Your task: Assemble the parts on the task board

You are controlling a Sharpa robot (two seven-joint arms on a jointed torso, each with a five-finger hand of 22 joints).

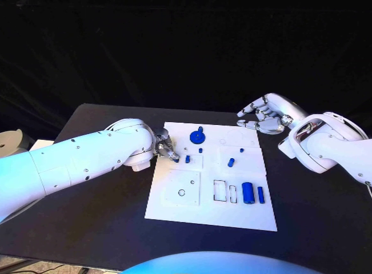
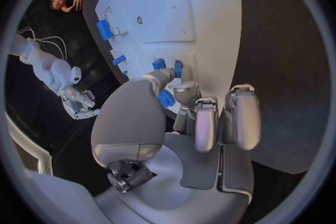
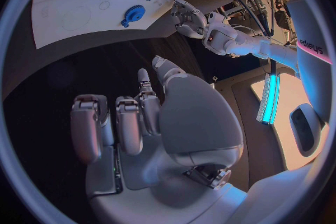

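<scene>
The white task board (image 1: 174, 200) lies mid-table. My left hand (image 1: 165, 147) is at the board's left edge, low over its far part. In the left wrist view its thumb and a finger pinch a small blue part (image 2: 166, 99), with two more small blue parts (image 2: 159, 64) just beyond on the board (image 2: 203, 5). A blue gear (image 1: 197, 137) sits near the far edge. Two blue cylinders (image 1: 247, 193) lie near the board's right side. My right hand (image 1: 264, 117) hovers past the board's far right corner, fingers loosely bent, holding nothing.
Small blue pegs (image 1: 231, 162) stand around the board's middle. A square cut-out plate (image 1: 184, 187) and narrow slots (image 1: 220, 190) take up the near half. Black tabletop (image 1: 95, 211) lies bare to the left and right of the board. A pale round object (image 1: 6, 141) sits off the table's left edge.
</scene>
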